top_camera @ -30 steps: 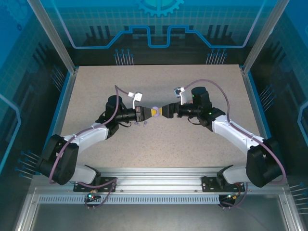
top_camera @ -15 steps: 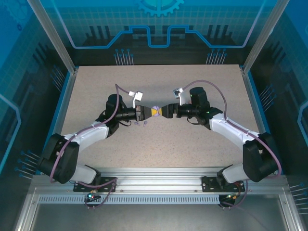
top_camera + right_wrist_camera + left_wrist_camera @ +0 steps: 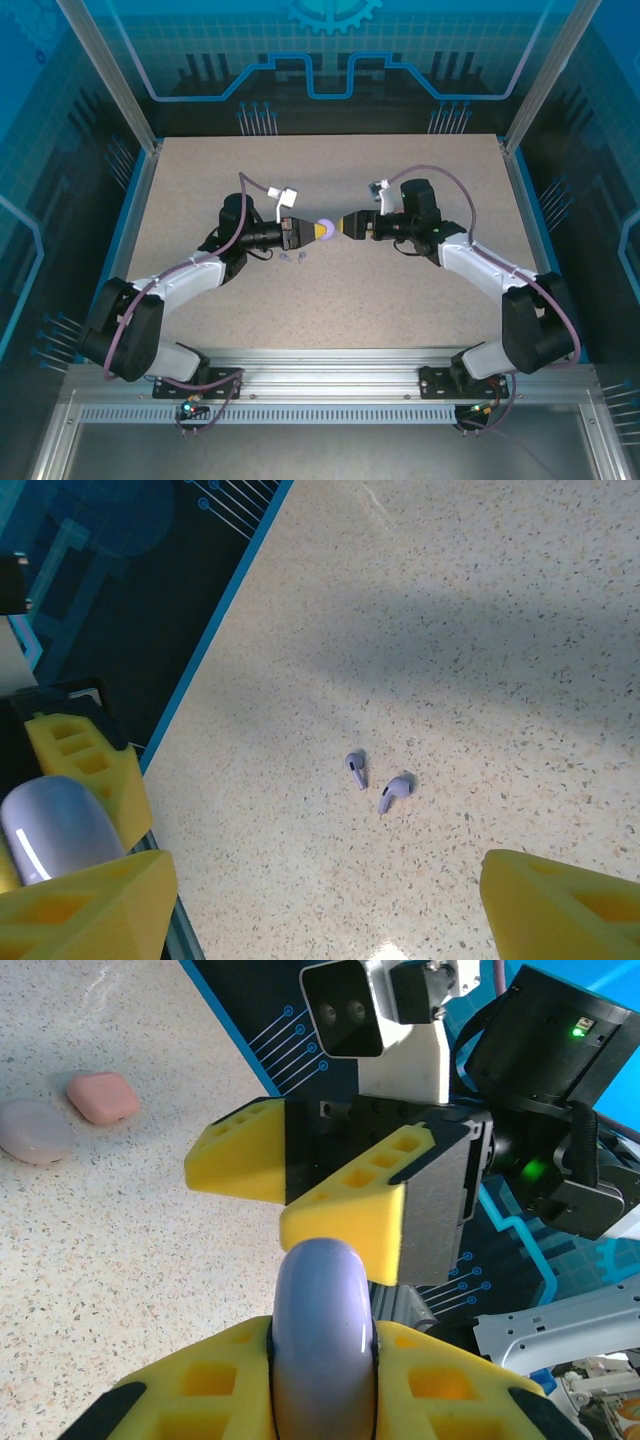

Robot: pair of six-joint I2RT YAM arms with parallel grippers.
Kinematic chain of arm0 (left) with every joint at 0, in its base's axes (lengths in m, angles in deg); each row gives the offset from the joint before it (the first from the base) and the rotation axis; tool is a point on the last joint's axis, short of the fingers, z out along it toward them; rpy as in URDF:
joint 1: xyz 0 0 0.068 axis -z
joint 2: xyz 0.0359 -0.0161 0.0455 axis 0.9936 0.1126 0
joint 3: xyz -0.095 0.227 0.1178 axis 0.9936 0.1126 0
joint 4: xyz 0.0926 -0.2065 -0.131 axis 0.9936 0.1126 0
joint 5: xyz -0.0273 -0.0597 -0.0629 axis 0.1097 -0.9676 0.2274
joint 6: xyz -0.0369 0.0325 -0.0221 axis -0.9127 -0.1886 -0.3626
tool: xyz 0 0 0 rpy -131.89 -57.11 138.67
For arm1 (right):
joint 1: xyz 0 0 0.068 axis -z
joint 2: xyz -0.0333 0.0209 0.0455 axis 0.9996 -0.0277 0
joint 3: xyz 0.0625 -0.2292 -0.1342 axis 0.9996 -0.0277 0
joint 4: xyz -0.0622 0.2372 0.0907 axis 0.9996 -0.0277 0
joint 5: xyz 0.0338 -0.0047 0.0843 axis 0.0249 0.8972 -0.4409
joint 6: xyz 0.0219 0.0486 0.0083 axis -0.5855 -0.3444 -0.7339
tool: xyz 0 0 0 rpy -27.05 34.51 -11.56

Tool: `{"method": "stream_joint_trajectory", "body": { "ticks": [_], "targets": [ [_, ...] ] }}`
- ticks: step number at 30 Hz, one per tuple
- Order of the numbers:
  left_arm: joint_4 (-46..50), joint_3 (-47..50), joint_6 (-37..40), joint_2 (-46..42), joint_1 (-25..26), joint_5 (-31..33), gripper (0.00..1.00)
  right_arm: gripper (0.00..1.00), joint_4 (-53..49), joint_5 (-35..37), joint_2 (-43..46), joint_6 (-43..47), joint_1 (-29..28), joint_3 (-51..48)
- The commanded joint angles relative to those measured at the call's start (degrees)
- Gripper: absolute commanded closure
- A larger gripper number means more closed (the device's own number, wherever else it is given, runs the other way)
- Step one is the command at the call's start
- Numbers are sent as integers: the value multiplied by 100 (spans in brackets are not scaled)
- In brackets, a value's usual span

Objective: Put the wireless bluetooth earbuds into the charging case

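Since the earlier frames the right gripper (image 3: 346, 226) has drawn back to the right, off the purple charging case (image 3: 324, 229), so a small gap now separates it from the left gripper (image 3: 318, 231). Surface: a speckled beige table (image 3: 400, 290), enclosed by blue circuit-patterned walls (image 3: 330, 60) and aluminium posts (image 3: 108, 75). Count: two arms, two purple earbuds (image 3: 283, 257), three cases. One case, the purple one, is pinched upright between the yellow pads of the left gripper at mid-frame in the overhead view. The left wrist view confirms it at bottom centre, with the pads pressed on both flanks of the case. The other two, a pale lilac case (image 3: 32, 1130) and a pink case (image 3: 102, 1097), lie side by side on the table at upper left of that view. The right gripper stands spread and holds nothing; in its own wrist view its pads sit at the lower left and lower right corners. Both earbuds lie on the table, close together. In the overhead view they are just below and left of the left gripper's tips. In the right wrist view they are at frame centre (image 3: 355, 768) (image 3: 395, 792), above the gap between the spread pads and clear of both.
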Motion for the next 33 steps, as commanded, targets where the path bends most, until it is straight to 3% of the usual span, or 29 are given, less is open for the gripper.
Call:
{"method": "stream_joint_trajectory", "body": {
  "ticks": [1,8,15,21,33],
  "targets": [
    [-79,-148,244,-20,10,-94,100,20,-189,93,341,-206,71,16],
    [-72,-211,420,51,10,9,100,13,-1272,1210,372,-2269,-24,584],
    [-247,-330,398,266,10,26,100,12,-1536,1860,40,-4196,-681,1104],
    [-354,-380,395,388,12,60,100,14,-1810,2475,-201,-4646,-1223,1581],
    [-458,-462,430,505,10,124,100,29,-1793,2633,-548,-5094,-1599,1847]
  ]
}}
